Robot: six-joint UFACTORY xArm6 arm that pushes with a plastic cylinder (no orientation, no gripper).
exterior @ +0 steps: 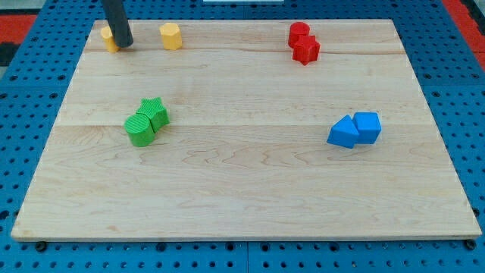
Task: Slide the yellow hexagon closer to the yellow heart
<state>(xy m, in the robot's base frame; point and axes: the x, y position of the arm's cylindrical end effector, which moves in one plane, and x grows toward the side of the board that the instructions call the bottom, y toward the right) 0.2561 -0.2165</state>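
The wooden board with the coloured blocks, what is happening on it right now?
A robot arm's dark rod is working at the top left of the wooden board. My tip sits against the right side of a yellow block, largely hidden, probably the heart. The yellow hexagon stands apart to its right, not yet pushed closer. Two green blocks, two red blocks and two blue blocks lie in touching pairs elsewhere.

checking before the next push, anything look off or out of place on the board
Nothing stands out. The blocks sit in tidy pairs on the board: green, blue and red. My tip rests against the yellow heart, partly hiding it; the yellow hexagon stands apart to the view's right.
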